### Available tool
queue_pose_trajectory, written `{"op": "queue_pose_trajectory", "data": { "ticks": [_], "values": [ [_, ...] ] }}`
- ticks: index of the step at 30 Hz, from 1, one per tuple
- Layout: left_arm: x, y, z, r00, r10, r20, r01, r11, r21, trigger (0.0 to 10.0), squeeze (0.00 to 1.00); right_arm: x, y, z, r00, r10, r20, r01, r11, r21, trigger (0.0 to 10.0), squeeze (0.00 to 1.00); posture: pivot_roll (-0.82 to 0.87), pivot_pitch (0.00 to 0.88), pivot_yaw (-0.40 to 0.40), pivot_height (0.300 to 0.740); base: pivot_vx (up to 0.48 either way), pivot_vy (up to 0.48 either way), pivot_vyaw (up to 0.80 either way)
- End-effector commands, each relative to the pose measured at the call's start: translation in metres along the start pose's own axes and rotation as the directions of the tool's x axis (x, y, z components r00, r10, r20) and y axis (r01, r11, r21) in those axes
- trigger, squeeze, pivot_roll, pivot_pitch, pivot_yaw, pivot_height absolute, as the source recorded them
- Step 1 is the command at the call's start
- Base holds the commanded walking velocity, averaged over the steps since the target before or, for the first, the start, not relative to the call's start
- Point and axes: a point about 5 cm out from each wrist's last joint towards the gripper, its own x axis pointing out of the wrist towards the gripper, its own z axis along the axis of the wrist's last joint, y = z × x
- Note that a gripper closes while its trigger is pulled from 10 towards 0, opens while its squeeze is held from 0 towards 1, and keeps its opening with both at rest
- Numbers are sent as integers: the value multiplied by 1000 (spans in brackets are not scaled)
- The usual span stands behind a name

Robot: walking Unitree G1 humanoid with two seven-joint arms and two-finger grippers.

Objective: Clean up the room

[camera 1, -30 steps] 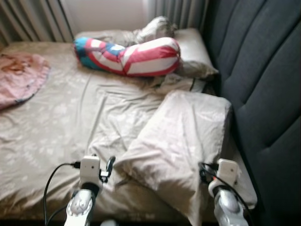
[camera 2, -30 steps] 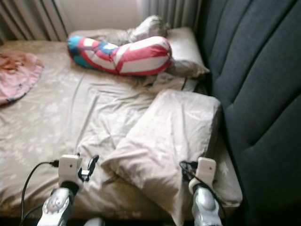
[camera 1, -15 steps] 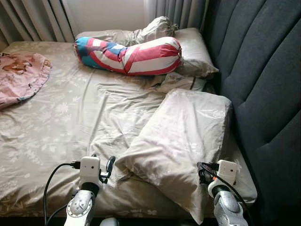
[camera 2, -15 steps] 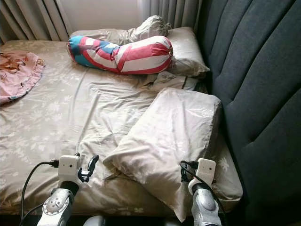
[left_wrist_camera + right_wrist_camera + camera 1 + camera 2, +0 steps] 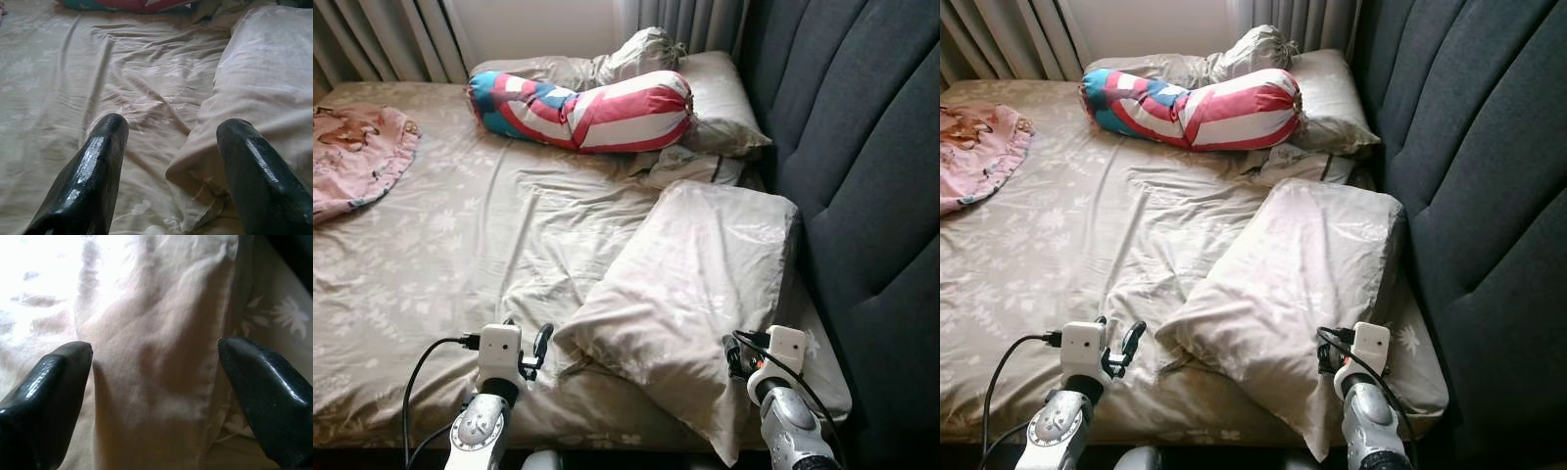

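Note:
A large beige pillow (image 5: 690,279) lies askew on the bed's right side, near the headboard. My left gripper (image 5: 173,125) hovers open low over the sheet, and the pillow's near-left corner (image 5: 210,161) lies between its fingers. In the eye view this gripper (image 5: 536,348) sits at that corner's left edge. My right gripper (image 5: 156,347) is open too, its fingers spread either side of the pillow's near-right edge (image 5: 161,382). From the head it (image 5: 741,354) is in plain view in front of the pillow's edge.
A red, white and blue striped bolster (image 5: 587,113) lies across the far end, with a second beige pillow (image 5: 720,98) and a bunched cloth behind it. A pink blanket (image 5: 357,157) lies at far left. The dark padded headboard (image 5: 862,176) walls the right. The beige sheet (image 5: 460,245) is rumpled.
The blurred picture has sharpened and the camera has shifted slightly. Both grippers hold much the same place at the pillow's near corners.

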Motion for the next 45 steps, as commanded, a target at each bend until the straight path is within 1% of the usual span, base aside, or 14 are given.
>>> {"op": "queue_pose_trajectory", "data": {
  "ticks": [1, 4, 5, 9, 13, 19, 24, 29, 32, 33, 35, 41, 45],
  "values": [
    [-3, 3, -3, 1000, 3, -19, -3, 1000, -4, 10000, 0, 1, 0, -3, 999, 2, -36, -1, 1000, 29, 10000, 0, -87, 68, -24, 655, 0, 0, 0],
    [-4, 4, -3, 1000, 2, -21, -2, 1000, 0, 10000, 0, 1, 0, -7, 997, 9, -82, -7, 1000, 28, 10000, 0, -85, 70, -19, 655, 0, 0, 0],
    [-4, 5, -3, 1000, 1, -22, -1, 1000, 2, 10000, 0, 0, -1, -11, 993, 7, -114, -5, 1000, 21, 10000, 0, -85, 71, -17, 655, 0, 0, 0],
    [-4, 5, -2, 1000, -5, -23, 5, 1000, 5, 10000, 0, -2, 2, -20, 986, 48, -160, -39, 997, 61, 10000, 0, -81, 72, -12, 655, 0, 0, 0],
    [-5, 5, -2, 1000, -9, -23, 10, 1000, 7, 10000, 0, -3, 1, -23, 984, 29, -175, -21, 999, 48, 10000, 0, -72, 74, -9, 655, 0, 0, 0],
    [-7, 8, -1, 1000, -10, -26, 11, 1000, 17, 10000, 0, -4, 3, -28, 978, 16, -206, 0, 997, 76, 10000, 0, -60, 79, 2, 655, 0, 0, 0],
    [-9, 11, -1, 1000, -11, -27, 11, 1000, 21, 10000, 0, -5, 0, -32, 969, -29, -243, 44, 997, 58, 10000, 0, -56, 83, 8, 655, 0, 0, 0],
    [-12, 12, -1, 999, -13, -32, 14, 1000, 26, 10000, 0, -6, -2, -35, 963, -43, -265, 60, 997, 56, 10000, 0, -44, 93, 15, 655, 0, 0, 0],
    [-17, 15, -1, 999, -13, -38, 14, 999, 35, 10000, 0, -10, -6, -44, 946, -76, -316, 97, 994, 51, 10000, 0, -38, 105, 23, 655, 0, 0, 0],
    [-19, 16, -1, 999, -14, -41, 16, 999, 38, 10000, 0, -13, -5, -49, 938, -75, -338, 99, 994, 54, 10000, 0, -36, 109, 25, 655, 0, 0, 0],
    [-21, 16, -1, 999, -12, -43, 14, 999, 39, 10000, 0, -14, -5, -52, 935, -77, -347, 102, 993, 55, 10000, 0, -30, 114, 27, 655, 0, 0, 0],
    [-25, 17, -1, 999, -14, -49, 16, 999, 44, 10000, 0, -17, -4, -59, 925, -79, -371, 114, 991, 73, 10000, 0, -21, 127, 32, 655, 0, 0, 0],
    [-26, 19, -4, 998, -14, -60, 17, 999, 46, 10000, 0, -18, -1, -60, 925, -58, -376, 101, 990, 98, 10000, 0, -18, 132, 35, 655, 0, 0, 0]
  ]
}}
